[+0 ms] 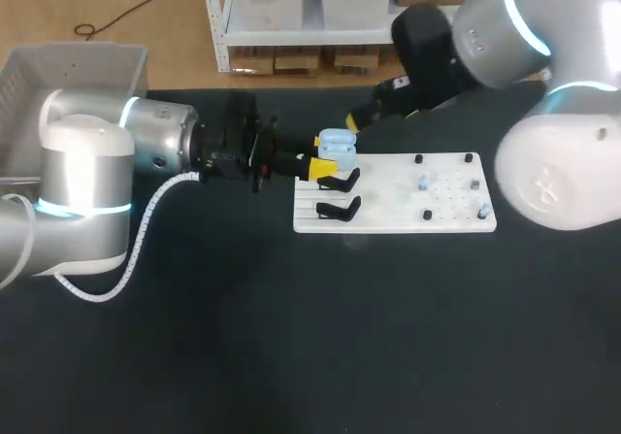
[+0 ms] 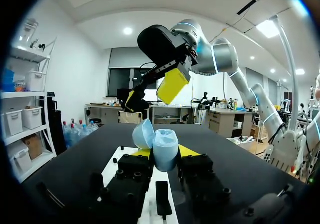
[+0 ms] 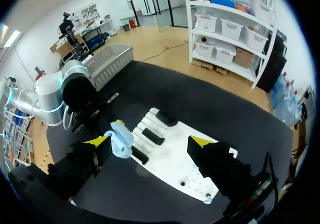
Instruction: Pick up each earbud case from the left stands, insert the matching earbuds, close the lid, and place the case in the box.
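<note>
**Case (image 1: 337, 145) held over board (image 1: 398, 206)**

The left gripper (image 2: 165, 152) pinches the blue case, lid open, just above the board's left end and its black stands (image 1: 338, 209). The right gripper (image 3: 150, 143) hangs spread by the board's far edge, near the case.

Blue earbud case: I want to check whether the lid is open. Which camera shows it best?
The left wrist view: the blue earbud case is close up, lid flipped open, held in the left gripper. The head view shows it small from above; the right wrist view, small and distant.
</note>
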### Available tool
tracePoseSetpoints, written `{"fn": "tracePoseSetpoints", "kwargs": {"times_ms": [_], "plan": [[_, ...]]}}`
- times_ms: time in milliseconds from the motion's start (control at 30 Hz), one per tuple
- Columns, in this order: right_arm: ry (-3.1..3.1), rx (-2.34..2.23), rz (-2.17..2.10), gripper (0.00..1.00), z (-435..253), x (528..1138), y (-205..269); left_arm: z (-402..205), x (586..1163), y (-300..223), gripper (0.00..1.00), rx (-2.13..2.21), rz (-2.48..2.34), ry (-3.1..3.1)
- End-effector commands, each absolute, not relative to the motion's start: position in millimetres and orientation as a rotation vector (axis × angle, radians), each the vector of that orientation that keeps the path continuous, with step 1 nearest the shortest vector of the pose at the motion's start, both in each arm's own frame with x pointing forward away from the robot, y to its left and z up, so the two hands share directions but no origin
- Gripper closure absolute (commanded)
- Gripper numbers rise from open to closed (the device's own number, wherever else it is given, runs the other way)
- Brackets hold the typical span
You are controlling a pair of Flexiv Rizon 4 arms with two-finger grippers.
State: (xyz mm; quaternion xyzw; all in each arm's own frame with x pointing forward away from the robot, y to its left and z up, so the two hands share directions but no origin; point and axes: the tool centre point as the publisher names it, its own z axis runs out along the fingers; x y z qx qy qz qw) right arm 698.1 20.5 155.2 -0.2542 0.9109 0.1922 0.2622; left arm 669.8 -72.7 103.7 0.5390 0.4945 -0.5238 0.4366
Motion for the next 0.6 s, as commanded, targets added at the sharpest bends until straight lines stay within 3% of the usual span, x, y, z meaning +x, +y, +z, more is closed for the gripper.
{"fn": "tracePoseSetpoints", "kwargs": {"times_ms": [33,600], "plan": [[2.435,-0.638,0.442,0.0,173,681,-10,105,668,-71,1.0,1.335,-1.278,1.21],[2.639,-0.762,0.079,0.0,141,670,-102,108,665,-70,1.0,1.334,-1.237,1.17]]}}
